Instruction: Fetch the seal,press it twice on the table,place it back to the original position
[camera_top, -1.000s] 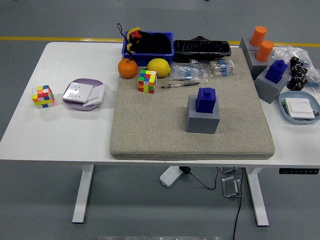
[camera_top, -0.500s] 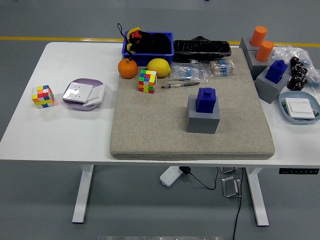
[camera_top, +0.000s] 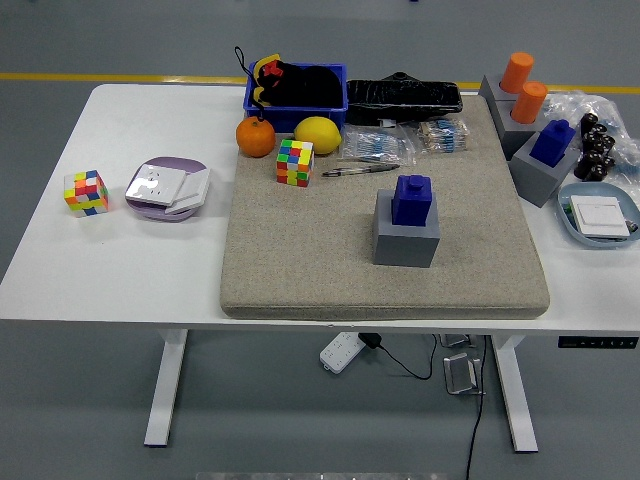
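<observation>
A blue seal (camera_top: 412, 198) stands upright in a grey block holder (camera_top: 406, 236) in the middle of a beige felt mat (camera_top: 300, 260) on the white table (camera_top: 110, 270). A second blue seal (camera_top: 552, 141) sits in another grey holder (camera_top: 537, 172) at the right of the mat. Two orange seals (camera_top: 522, 87) stand in a grey holder at the back right. Neither of my hands is in view.
On the mat's far edge lie a colour cube (camera_top: 295, 162), an orange (camera_top: 255, 137), a lemon (camera_top: 317, 134), a pen (camera_top: 358, 170), packets and a blue bin (camera_top: 296, 85). To the left are a second cube (camera_top: 86, 192) and a purple plate (camera_top: 168, 188). A blue dish (camera_top: 600, 215) sits far right.
</observation>
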